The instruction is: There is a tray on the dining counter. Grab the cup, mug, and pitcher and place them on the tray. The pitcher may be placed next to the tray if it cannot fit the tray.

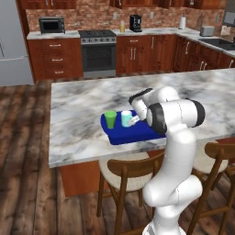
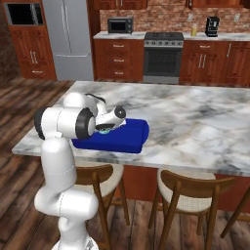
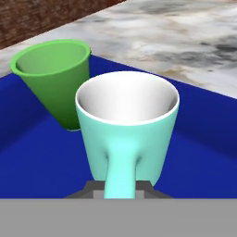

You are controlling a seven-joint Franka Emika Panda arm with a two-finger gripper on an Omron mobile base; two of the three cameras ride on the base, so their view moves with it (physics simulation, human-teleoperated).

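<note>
- Green and handleless, the cup [image 1: 110, 119] is standing upright on the left part of the tray [image 1: 131, 133], its wide mouth facing up.
- Just to the right of the cup, the mug [image 1: 126, 118] is sitting upright on the same tray, close beside the cup; whether the two are touching is hard to tell.
- In the hand view the cup [image 3: 54, 78] is showing at upper left and the mug [image 3: 127, 127] in the middle, its white inside visible and its handle pointing straight toward the camera.
- The gripper [image 3: 119, 190] is pinching the mug's handle, a dark finger pressing on each side of it.
- From the left base view, the gripper [image 1: 134, 120] is reaching in from the right at the mug's side, with the white arm bending over the tray's right half.
- The blue tray is lying on the dining counter [image 1: 82, 105] near its front edge, above the wooden stools [image 1: 123, 172].
- Along the back wall, a pitcher [image 1: 122, 26] with yellow liquid is standing on the kitchen worktop [image 1: 151, 31] between the stove [image 1: 97, 53] and the coffee machine [image 1: 135, 23].
</note>
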